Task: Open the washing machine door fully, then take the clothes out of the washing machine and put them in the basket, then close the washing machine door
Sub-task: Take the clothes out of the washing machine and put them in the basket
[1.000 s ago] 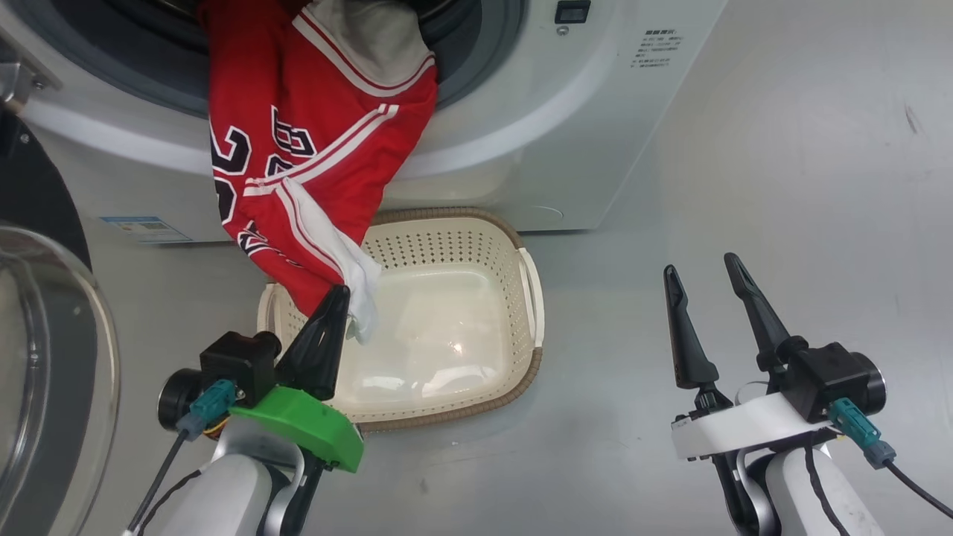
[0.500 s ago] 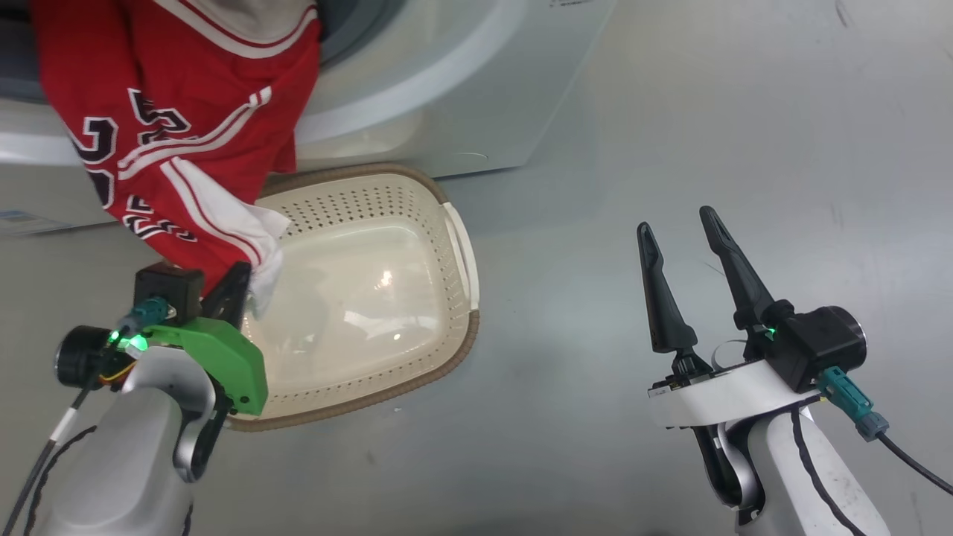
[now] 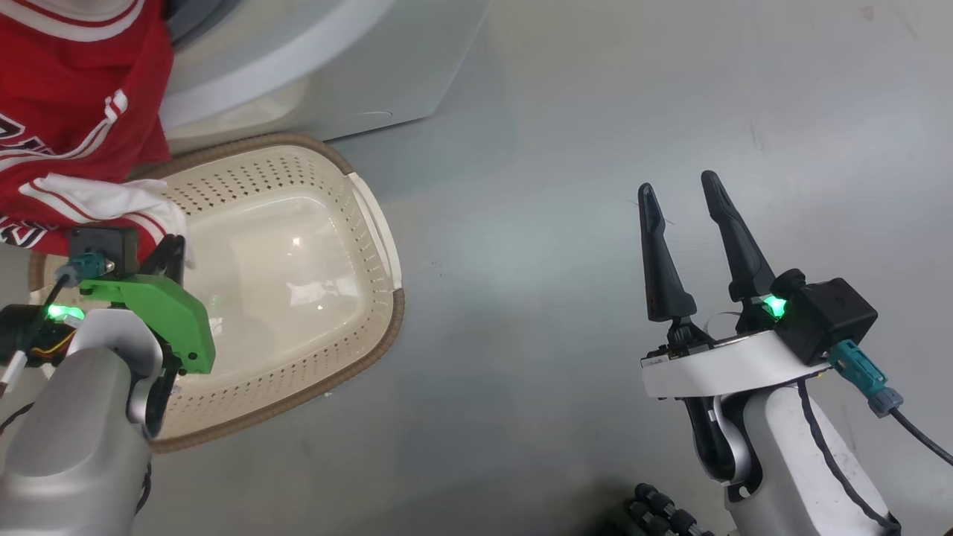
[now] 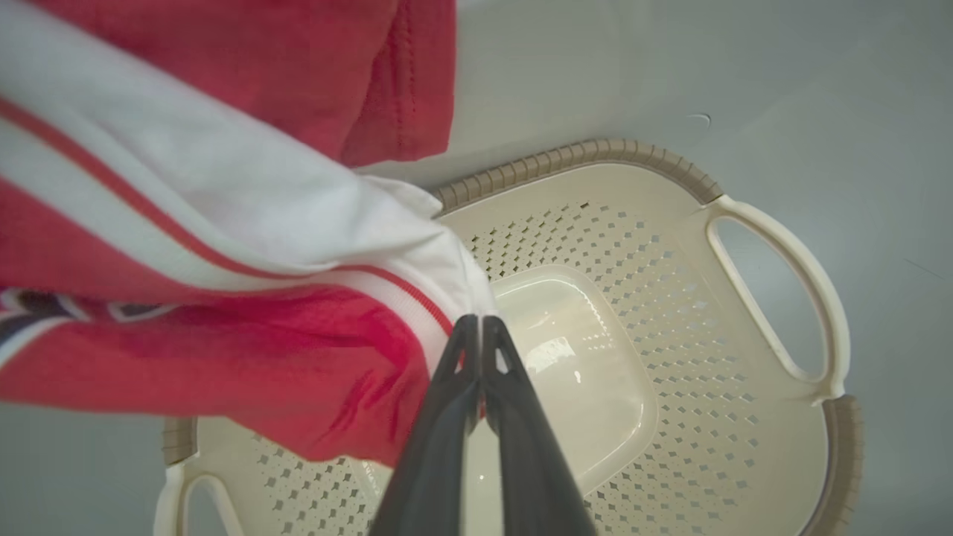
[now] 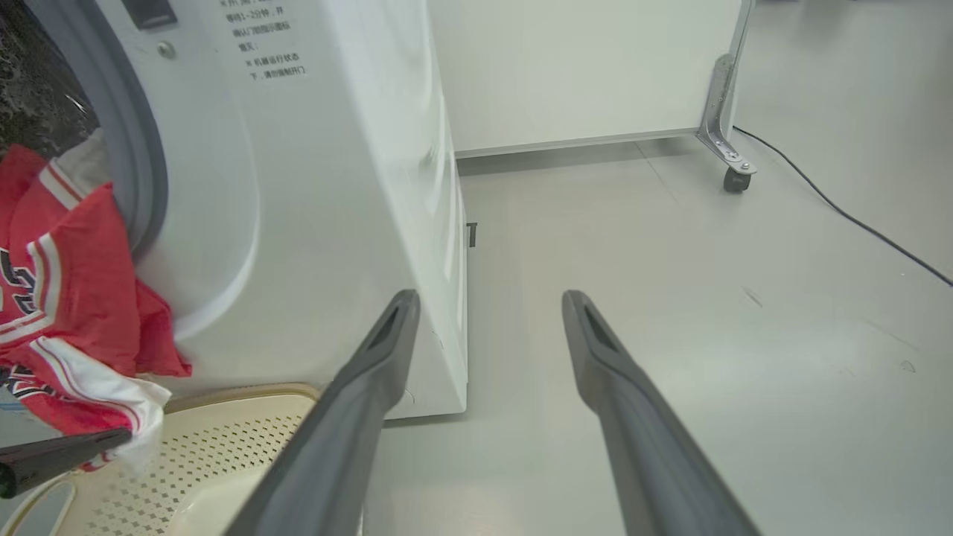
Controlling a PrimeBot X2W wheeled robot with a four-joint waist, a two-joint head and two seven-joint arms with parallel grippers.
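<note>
The red jersey, the clothes [image 3: 67, 134], hangs out of the washing machine [image 3: 335, 89] over the far left corner of the cream basket [image 3: 376, 223]. My left gripper [image 3: 173, 249] is shut on the jersey's white-and-red trim. The left wrist view shows the closed gripper [image 4: 476, 327] pinching that trim above the basket [image 4: 595, 149], with the clothes [image 4: 223, 350] stretched off to the left. My right gripper [image 3: 679, 190] stands open over bare floor, nothing between its fingers [image 5: 387, 350]. The washing machine door is out of view.
The basket [image 5: 246, 391] stands on the grey floor right against the washer's front [image 5: 335, 186]. Behind the washer is a white panel on a caster [image 5: 737, 179], and a black cable [image 5: 856, 223] runs across the floor at far right.
The head camera has swung right, so the washer and basket sit further left in the picture. My left gripper keeps its hold on the jersey and has drawn it a little over the basket.
</note>
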